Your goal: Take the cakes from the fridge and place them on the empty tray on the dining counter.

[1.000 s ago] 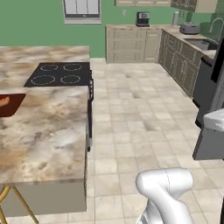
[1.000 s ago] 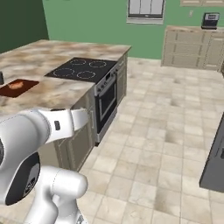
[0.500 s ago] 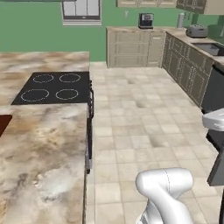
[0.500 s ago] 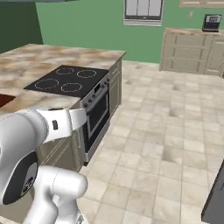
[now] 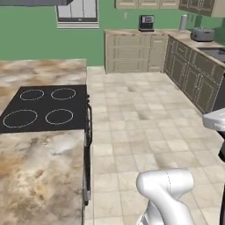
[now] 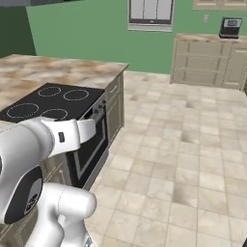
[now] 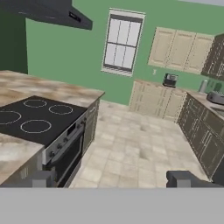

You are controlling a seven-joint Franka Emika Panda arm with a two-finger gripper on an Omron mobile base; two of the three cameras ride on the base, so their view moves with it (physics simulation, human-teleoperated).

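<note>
The dining counter with its beige-brown veined top and black four-ring cooktop lies on the left. It is also on the left in the right base view, where dining counter and cooktop sit behind my white arm. My gripper hangs over the tiled floor beside the counter. Its dark fingertips stand wide apart, open and holding nothing. The cakes, the fridge and the empty tray are out of view.
An oven front with a bar handle faces the floor below the cooktop. Beige cabinets line the green back wall, with a coffee machine on top. Darker cabinets with a toaster run along the right. Open tiled floor lies between.
The whole picture has shifted: the base has driven forward along the counter, so the cooktop is nearer and the tray at the left edge has left the view. The gripper stays open.
</note>
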